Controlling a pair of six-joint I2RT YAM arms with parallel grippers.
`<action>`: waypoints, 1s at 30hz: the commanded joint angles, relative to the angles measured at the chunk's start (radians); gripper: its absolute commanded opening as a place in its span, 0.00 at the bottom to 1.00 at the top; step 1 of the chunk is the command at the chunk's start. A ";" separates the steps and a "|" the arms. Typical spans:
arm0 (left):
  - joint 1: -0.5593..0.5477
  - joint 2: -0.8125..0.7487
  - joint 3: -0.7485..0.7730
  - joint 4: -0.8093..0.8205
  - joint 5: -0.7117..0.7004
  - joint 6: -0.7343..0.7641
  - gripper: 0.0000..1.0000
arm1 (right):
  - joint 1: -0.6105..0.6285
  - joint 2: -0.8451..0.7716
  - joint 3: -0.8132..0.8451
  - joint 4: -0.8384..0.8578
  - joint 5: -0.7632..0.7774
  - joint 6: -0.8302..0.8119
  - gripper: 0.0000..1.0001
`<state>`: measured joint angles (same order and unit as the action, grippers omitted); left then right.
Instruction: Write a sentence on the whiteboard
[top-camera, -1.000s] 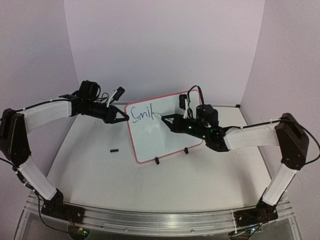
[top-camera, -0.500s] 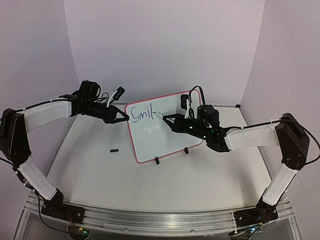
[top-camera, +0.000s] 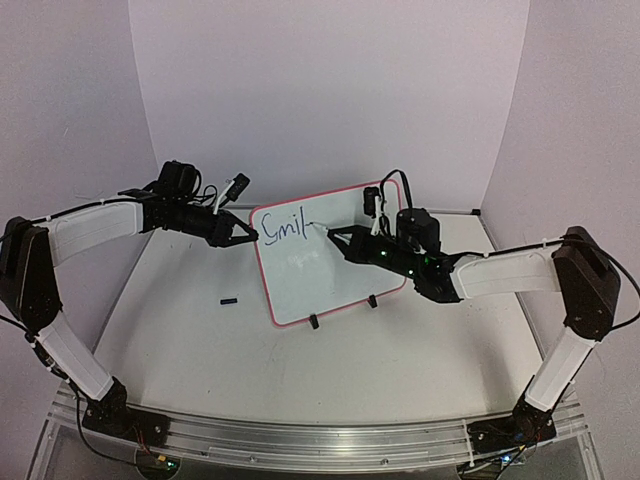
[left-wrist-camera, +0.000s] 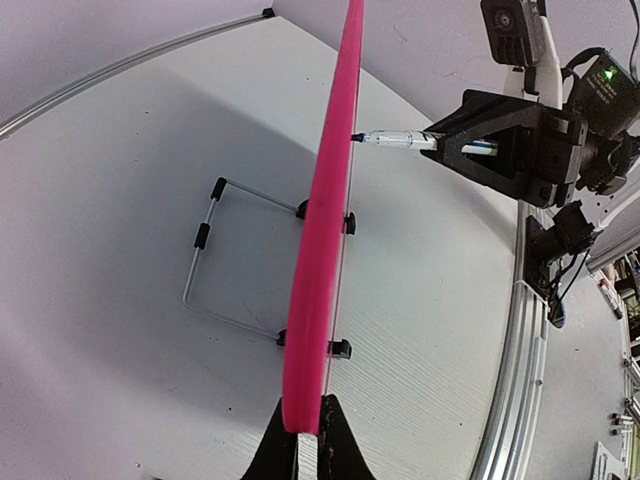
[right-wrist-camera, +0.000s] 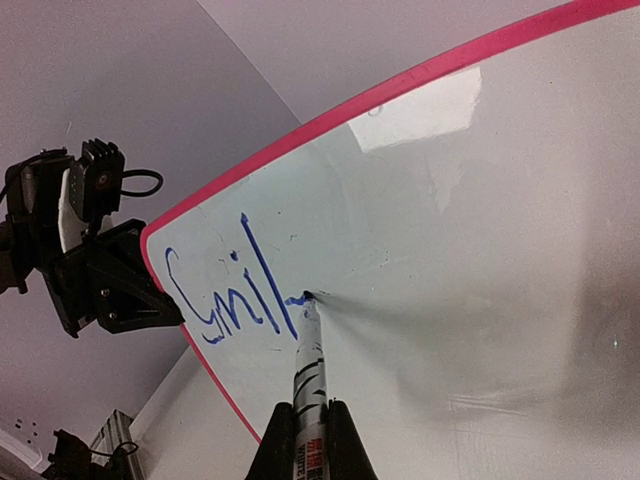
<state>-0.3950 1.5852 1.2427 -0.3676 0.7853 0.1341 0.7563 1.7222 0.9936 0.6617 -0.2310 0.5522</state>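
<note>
The whiteboard (top-camera: 322, 283), pink-framed, stands tilted on two black clip feet (top-camera: 313, 321). My left gripper (top-camera: 254, 235) is shut on its left edge; in the left wrist view the jaws (left-wrist-camera: 308, 432) pinch the pink frame (left-wrist-camera: 325, 230). My right gripper (top-camera: 336, 238) is shut on a marker (right-wrist-camera: 308, 370), tip touching the board. The sentence (right-wrist-camera: 225, 290) reads "Smil" in blue, with a short stroke starting at the tip. From the left wrist the marker (left-wrist-camera: 400, 140) meets the board's face.
A small black piece (top-camera: 229, 300), possibly a cap, lies on the table left of the board. A wire stand (left-wrist-camera: 215, 270) props the board from behind. The pale walls close in at the back and both sides.
My right gripper has edged slightly up the board with the marker, and a short blue stroke has appeared right of the "l". The left arm has not moved.
</note>
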 joint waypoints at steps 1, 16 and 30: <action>-0.034 0.028 0.011 -0.073 -0.020 0.045 0.00 | -0.017 0.004 0.057 0.022 0.001 -0.011 0.00; -0.036 0.029 0.012 -0.074 -0.020 0.044 0.00 | -0.017 0.043 0.073 0.027 -0.058 0.008 0.00; -0.038 0.030 0.014 -0.076 -0.021 0.046 0.00 | -0.017 0.027 0.002 0.026 -0.061 0.033 0.00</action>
<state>-0.3977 1.5852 1.2434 -0.3679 0.7834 0.1345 0.7456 1.7466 1.0256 0.6704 -0.3031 0.5728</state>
